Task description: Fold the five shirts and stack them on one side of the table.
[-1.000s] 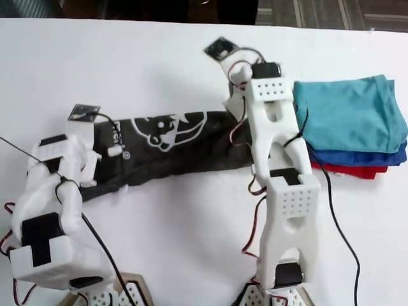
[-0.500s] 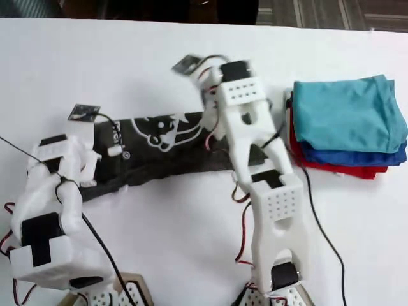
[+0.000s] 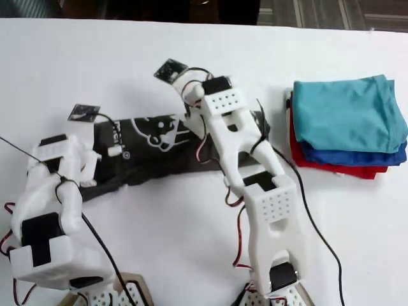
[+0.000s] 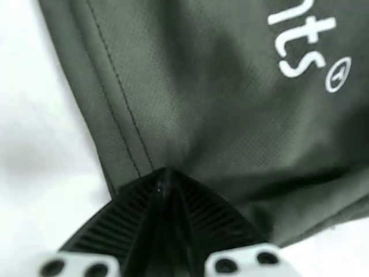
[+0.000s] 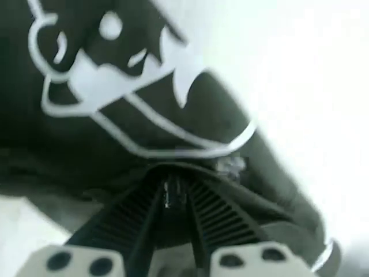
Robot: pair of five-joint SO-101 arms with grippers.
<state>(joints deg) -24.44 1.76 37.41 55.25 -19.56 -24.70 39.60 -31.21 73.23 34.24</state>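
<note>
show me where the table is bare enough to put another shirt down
The far strip of table, between the black shirt and the far edge, is bare. So are the near patch between left arm and right arm, and the corner in front of the folded stack. The middle is crowded: shirt and both arms over it.

A big white table (image 3: pixel 159 242), brightly lit.
Past its far edge, from 11 to 1 o'clock, a thin band of floor (image 3: pixel 319 11) shows. It is dark at 12 o'clock and grey with lines at 1 o'clock.
</note>
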